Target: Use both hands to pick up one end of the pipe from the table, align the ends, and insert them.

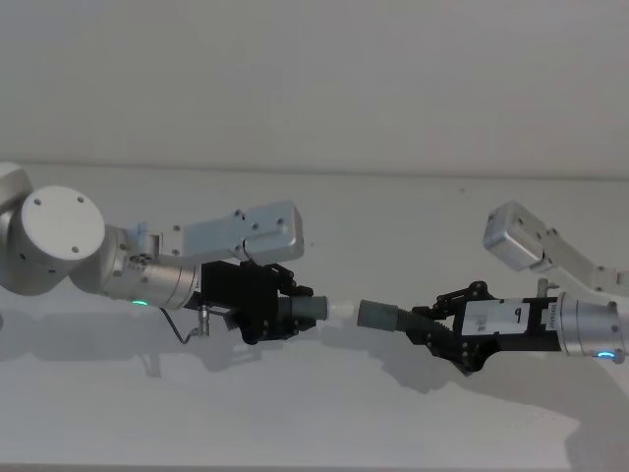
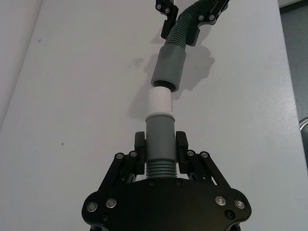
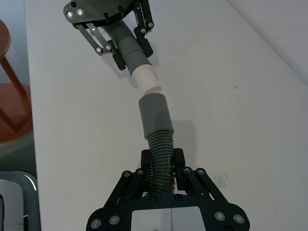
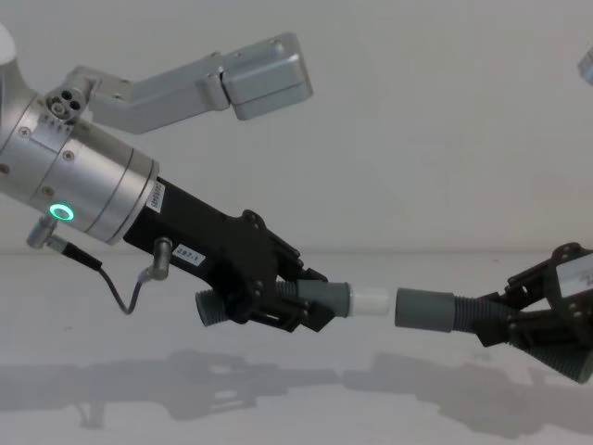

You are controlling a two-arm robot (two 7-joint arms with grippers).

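Both hose pieces look light, and their ribbed bodies probably bend easily, so I judge the best hold is close to the smooth stiff cuff, where each gripper grips now. The left gripper (image 4: 310, 306) is clamped on the piece with the white tip (image 4: 370, 301). The right gripper (image 1: 432, 324) is clamped on the ribbed part of the piece with the wider grey socket (image 4: 424, 309). Both pieces are dark grey and are held above the white table (image 1: 295, 413). The tip points at the socket's mouth, very near, not yet inside.
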